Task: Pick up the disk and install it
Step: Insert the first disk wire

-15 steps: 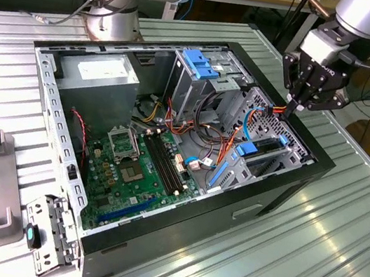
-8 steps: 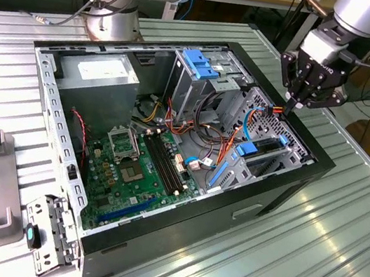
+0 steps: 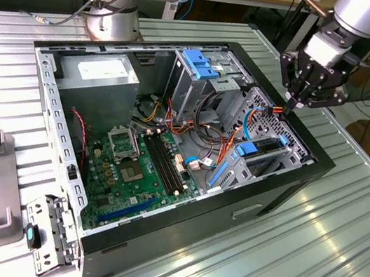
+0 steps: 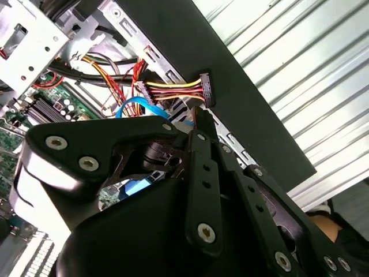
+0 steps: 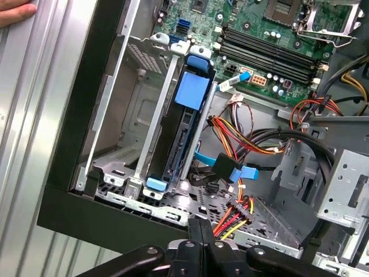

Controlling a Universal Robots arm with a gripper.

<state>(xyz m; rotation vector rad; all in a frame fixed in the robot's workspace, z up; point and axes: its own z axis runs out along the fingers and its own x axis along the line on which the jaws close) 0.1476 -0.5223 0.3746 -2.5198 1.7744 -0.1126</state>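
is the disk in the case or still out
In. The disk stands on edge in the bay by the case wall, blue tabs at both ends. The gripper hangs above the case rim near it.

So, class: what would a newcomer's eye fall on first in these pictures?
The open black computer case on the ribbed metal table, green motherboard exposed. The arm's black gripper hovers at the case's edge on the exterior view's right, by a red-and-yellow power cable. The black disk with blue end tabs stands in its bay.
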